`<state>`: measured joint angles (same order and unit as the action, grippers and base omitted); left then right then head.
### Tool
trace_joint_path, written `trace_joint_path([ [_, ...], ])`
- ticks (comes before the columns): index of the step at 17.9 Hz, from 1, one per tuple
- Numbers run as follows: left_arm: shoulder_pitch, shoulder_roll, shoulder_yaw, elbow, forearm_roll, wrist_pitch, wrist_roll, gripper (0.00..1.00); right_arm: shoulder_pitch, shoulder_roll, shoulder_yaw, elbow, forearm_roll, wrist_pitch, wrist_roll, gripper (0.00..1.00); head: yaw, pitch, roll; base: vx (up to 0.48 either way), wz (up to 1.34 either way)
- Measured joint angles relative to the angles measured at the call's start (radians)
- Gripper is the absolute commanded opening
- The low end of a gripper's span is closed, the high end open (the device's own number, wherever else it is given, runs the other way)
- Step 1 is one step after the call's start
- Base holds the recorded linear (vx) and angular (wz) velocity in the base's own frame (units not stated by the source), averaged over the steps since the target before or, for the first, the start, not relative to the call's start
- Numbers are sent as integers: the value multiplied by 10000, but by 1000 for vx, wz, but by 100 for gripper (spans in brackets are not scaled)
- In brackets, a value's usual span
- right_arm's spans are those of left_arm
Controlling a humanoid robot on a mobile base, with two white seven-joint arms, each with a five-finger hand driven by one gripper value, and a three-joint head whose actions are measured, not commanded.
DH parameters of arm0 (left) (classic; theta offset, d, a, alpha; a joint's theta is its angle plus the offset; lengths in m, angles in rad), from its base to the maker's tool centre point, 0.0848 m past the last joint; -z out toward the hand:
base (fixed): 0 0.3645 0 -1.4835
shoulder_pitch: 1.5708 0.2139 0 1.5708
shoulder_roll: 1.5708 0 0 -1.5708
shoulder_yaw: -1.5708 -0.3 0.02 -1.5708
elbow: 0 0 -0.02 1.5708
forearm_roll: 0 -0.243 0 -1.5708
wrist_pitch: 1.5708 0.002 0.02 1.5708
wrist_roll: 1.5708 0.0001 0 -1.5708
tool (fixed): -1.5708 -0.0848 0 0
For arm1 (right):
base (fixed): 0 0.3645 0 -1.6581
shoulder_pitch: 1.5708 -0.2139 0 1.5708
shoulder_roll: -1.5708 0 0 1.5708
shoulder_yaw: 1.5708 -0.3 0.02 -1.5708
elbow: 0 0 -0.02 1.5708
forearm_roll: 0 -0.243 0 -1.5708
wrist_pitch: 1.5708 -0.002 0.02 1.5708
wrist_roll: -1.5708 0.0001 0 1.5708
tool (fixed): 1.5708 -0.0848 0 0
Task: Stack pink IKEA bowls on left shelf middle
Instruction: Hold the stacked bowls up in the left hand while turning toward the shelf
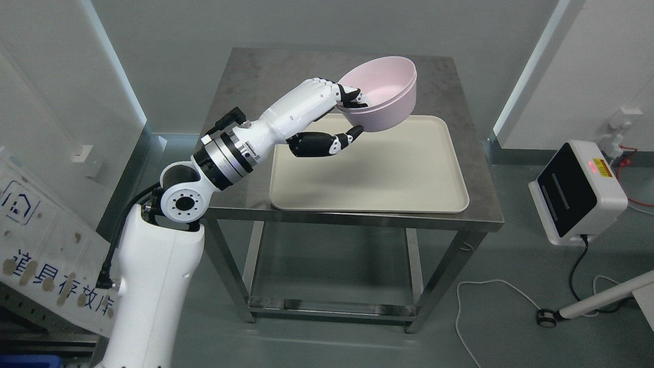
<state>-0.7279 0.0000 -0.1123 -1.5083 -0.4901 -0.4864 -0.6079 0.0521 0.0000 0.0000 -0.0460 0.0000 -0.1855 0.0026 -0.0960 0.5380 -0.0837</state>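
A white robot arm rises from the lower left and reaches up and to the right over a small steel table [240,76]. Its left hand [341,115] is clamped on the near rim of the pink bowls [388,94]: black-tipped fingers [352,97] hook over the rim into the hollow, while the thumb [352,135] presses from below against the outer wall. There seem to be two bowls nested one inside the other, shown by a doubled rim line. They are held in the air, tilted so the opening faces up and towards the camera, above the far edge of a cream tray [368,179].

The tray lies flat on the table, filling most of its right and centre. Its near edge runs close along the table's front edge, and its right edge sits near the table's right side. A bare strip of steel stays open along the table's back and left.

Pale walls close in on the left and behind. On the floor to the right stands a white box with a black face [577,194], well apart from the table, with cables [490,291] trailing across the grey floor between them. The right arm is out of view.
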Motion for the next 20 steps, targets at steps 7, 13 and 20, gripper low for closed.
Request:
trace_joint_path([
  [7, -13, 0, 296, -10, 106, 3, -142, 3, 0, 0, 0, 0, 0, 0, 0, 100, 0, 0, 0, -135, 103],
  [13, 459, 0, 565, 4, 107, 34, -235, 4, 1, 0, 0, 0, 0, 0, 0, 100, 0, 0, 0, -147, -111],
  [20, 1016, 0, 859, 4, 136, -378, -236, 4, 0, 0, 0, 0, 0, 0, 0, 100, 0, 0, 0, -160, -73],
])
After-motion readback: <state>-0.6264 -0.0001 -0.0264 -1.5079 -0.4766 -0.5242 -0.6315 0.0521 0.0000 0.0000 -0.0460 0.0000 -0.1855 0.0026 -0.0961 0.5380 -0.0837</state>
